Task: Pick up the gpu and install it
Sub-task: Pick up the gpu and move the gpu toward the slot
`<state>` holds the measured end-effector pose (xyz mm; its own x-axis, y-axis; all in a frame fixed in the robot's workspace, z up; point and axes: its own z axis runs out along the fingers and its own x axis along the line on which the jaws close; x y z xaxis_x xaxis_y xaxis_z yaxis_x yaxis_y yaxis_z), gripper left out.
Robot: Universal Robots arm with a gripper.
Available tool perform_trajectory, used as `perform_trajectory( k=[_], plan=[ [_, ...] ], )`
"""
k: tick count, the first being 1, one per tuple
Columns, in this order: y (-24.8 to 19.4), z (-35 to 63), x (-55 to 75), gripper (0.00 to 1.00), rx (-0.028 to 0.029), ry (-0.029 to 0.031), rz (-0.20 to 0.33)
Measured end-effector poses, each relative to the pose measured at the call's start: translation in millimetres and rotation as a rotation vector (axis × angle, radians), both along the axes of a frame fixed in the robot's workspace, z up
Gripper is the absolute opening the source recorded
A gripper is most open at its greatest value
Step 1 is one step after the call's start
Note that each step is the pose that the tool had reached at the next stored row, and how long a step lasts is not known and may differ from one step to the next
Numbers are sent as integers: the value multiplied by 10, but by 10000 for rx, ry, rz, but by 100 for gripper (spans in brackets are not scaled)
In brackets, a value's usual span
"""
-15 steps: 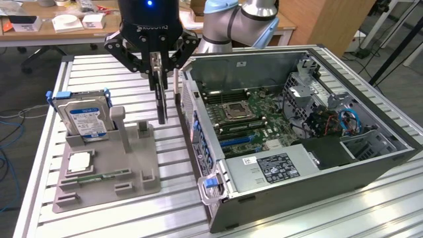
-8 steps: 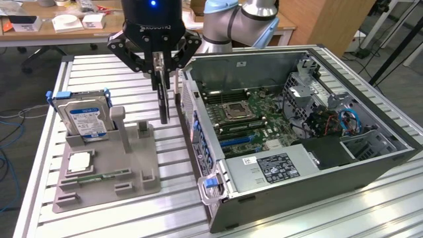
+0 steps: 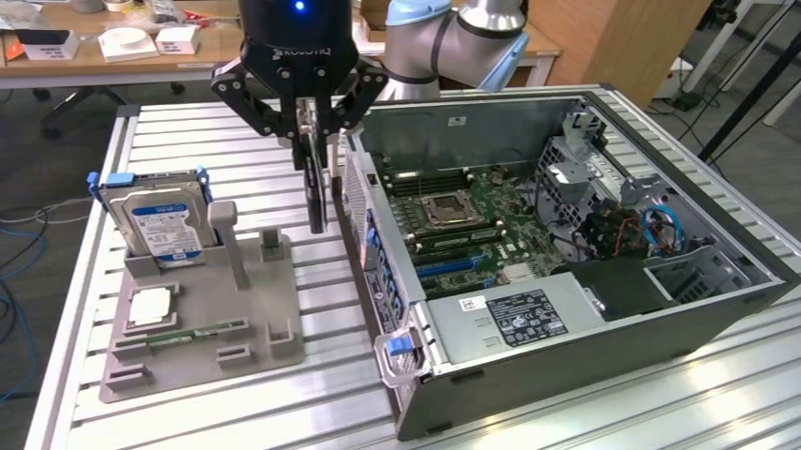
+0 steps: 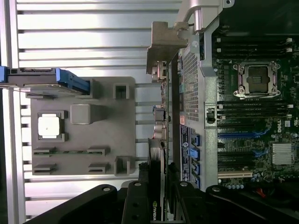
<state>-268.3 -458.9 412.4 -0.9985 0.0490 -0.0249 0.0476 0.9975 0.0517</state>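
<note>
My gripper (image 3: 315,141) hangs above the gap between the grey parts holder (image 3: 269,333) and the open computer case (image 3: 538,384). It is shut on the gpu (image 3: 317,202), a slim black card held edge-on and hanging straight down, clear of the table. In the wrist view the gpu (image 4: 155,186) runs lengthwise away from the gripper (image 4: 158,207). Its silver bracket (image 4: 164,42) is at the far end, just outside the case wall. The motherboard (image 3: 463,225) lies exposed inside the case, with blue slots (image 4: 238,135) visible.
On the holder, a silver hard drive with a blue label (image 3: 157,220) stands upright in a blue frame. A square chip (image 3: 150,305) and a green memory stick (image 3: 201,330) lie in front of it. The slatted metal table (image 3: 651,412) carries everything, and desks stand behind.
</note>
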Motion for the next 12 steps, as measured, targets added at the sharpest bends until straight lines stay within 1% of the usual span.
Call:
perform_trajectory(
  k=[7, 12],
  plan=[
    [0, 0, 3, 26, 0, -1, 3],
    [0, 0, 65, 26, 0, 0, 4]
  ],
)
